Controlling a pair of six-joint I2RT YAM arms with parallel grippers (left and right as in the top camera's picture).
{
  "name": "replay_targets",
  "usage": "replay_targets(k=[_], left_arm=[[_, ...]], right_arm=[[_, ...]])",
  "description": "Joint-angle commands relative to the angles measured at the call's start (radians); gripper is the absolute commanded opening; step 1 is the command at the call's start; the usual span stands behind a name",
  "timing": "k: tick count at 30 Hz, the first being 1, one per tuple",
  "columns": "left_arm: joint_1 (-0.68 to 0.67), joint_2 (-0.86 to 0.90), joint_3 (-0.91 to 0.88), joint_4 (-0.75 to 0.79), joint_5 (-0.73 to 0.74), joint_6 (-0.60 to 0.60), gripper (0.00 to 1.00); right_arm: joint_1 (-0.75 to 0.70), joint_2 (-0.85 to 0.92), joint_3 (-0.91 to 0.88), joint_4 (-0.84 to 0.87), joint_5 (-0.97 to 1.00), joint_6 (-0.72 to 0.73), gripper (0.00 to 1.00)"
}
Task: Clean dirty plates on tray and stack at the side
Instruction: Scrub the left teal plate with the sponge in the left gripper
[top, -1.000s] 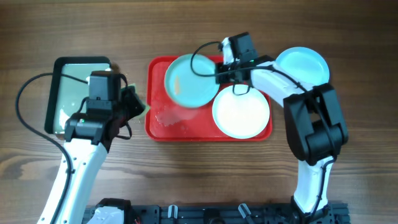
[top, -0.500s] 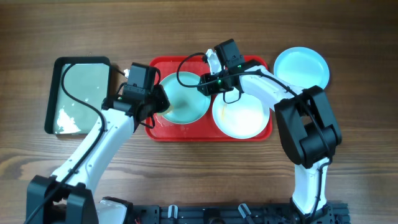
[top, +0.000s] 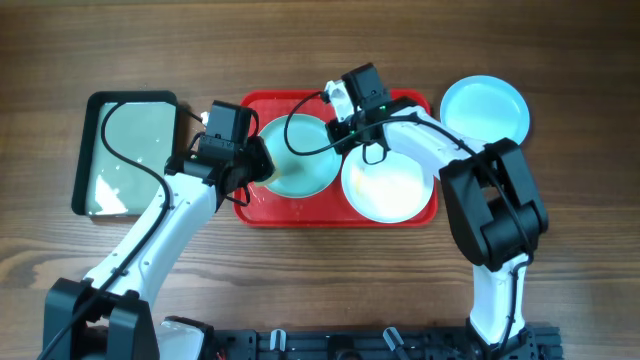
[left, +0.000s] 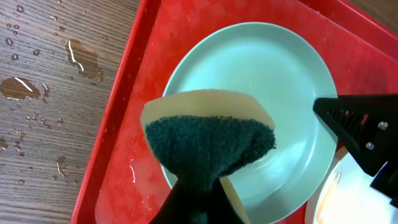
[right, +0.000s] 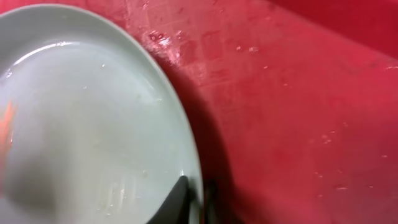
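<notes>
"Overhead view first: how far along is it?"

"Roughly a third, I'd judge. The aqua plate at the side (top: 485, 108) sits alone on the bare wood, well clear of the red tray (top: 250, 208) to its left. It looks like the start of the stack. Two plates are left on the tray: the aqua plate on the tray (top: 300, 165) in the left half and the white plate (top: 390, 190) just beside it."

"And the arms?"

"The left gripper (top: 258, 165) is clamped tight on a green-and-yellow sponge (left: 208, 143), held over the left part of the aqua plate on the tray. Whether the sponge touches it, I can't tell. The right gripper (top: 338, 135) is pinched closed on that plate's far rim, steadying it, I'd guess."

"So what's left?"

"Scrubbing this plate and carrying it across, then the same for the white plate."
</notes>
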Motion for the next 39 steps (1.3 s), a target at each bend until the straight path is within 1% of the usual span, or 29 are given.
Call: replay_targets(k=[1, 2, 8, 10, 12, 20, 21, 23, 24, 26, 30, 31, 32, 33, 35, 39], left_arm=[[-0.003, 0.004, -0.005, 0.005, 0.043, -0.010, 0.04], [-0.003, 0.004, -0.005, 0.007, 0.058, -0.010, 0.04], [-0.003, 0.035, -0.005, 0.059, 0.076, -0.010, 0.04], [-0.003, 0.060, -0.005, 0.079, 0.087, -0.010, 0.04], [-0.003, 0.086, -0.005, 0.100, 0.087, -0.010, 0.04], [-0.003, 0.172, -0.005, 0.219, 0.088, -0.010, 0.04], [-0.003, 0.183, -0.005, 0.232, 0.087, -0.010, 0.04], [-0.003, 0.206, -0.005, 0.260, 0.092, -0.010, 0.04], [-0.003, 0.214, -0.005, 0.270, 0.099, -0.010, 0.04], [-0.003, 0.232, -0.005, 0.296, 0.129, -0.010, 0.04], [-0.003, 0.233, -0.005, 0.310, 0.138, -0.009, 0.04], [-0.003, 0.233, -0.005, 0.310, 0.138, -0.009, 0.04], [-0.003, 0.233, -0.005, 0.310, 0.139, -0.009, 0.04], [-0.009, 0.233, -0.005, 0.309, 0.139, -0.010, 0.04], [-0.025, 0.240, -0.005, 0.319, 0.139, -0.010, 0.04], [-0.062, 0.274, -0.005, 0.357, 0.137, -0.010, 0.04]], right_arm=[[0.005, 0.025, 0.000, -0.018, 0.026, 0.081, 0.07], [0.005, 0.025, 0.000, -0.023, 0.024, 0.124, 0.05], [0.006, 0.025, 0.000, -0.047, -0.087, 0.413, 0.05], [0.007, 0.025, 0.000, -0.057, -0.088, 0.471, 0.04], [0.007, 0.025, 0.000, -0.068, -0.088, 0.499, 0.04], [0.006, 0.025, 0.000, -0.080, -0.088, 0.498, 0.04], [0.006, 0.025, 0.000, -0.079, -0.087, 0.489, 0.04], [0.006, 0.024, 0.000, -0.077, -0.078, 0.428, 0.05], [0.006, 0.022, 0.000, -0.076, -0.071, 0.401, 0.08], [0.006, 0.013, 0.008, -0.079, -0.045, 0.360, 0.18], [0.006, -0.013, 0.018, -0.079, -0.023, 0.299, 0.27], [0.006, -0.014, 0.020, -0.079, -0.024, 0.294, 0.28], [0.006, -0.014, 0.021, -0.076, -0.023, 0.297, 0.28], [0.006, -0.014, 0.021, -0.076, -0.023, 0.297, 0.26], [0.007, -0.014, 0.019, -0.076, -0.014, 0.297, 0.18], [0.006, -0.013, 0.018, -0.076, 0.000, 0.297, 0.09]])
